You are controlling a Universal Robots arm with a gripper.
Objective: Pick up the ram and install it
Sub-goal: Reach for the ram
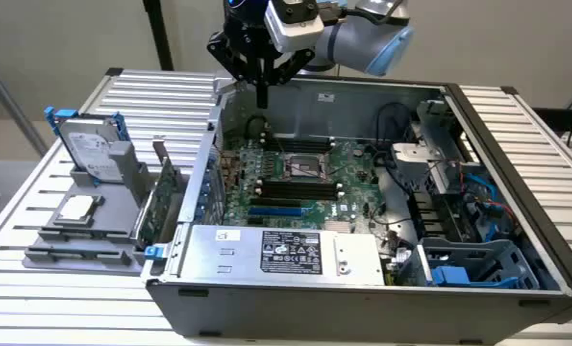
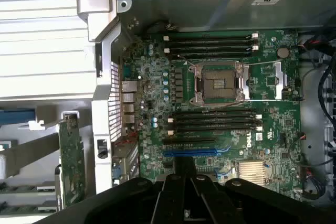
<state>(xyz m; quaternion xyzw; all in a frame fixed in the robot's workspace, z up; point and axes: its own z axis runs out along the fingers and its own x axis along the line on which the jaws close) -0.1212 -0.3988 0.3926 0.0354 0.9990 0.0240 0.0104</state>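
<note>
The gripper point(image 1: 263, 81), fingers closed on nothing, hovers at the rear wall of the computer case point(image 1: 363, 101), with the empty memory slots point(image 1: 296, 189) below, lying crosswise in the exterior view

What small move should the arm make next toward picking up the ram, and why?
Probably shift the gripper toward the exterior view's left, over the grey parts holder. It hovers above a corner of the computer case, the memory slots look empty, and the hard drive and green expansion card stand on that holder, where the ram likely is; I cannot pick it out.
</note>
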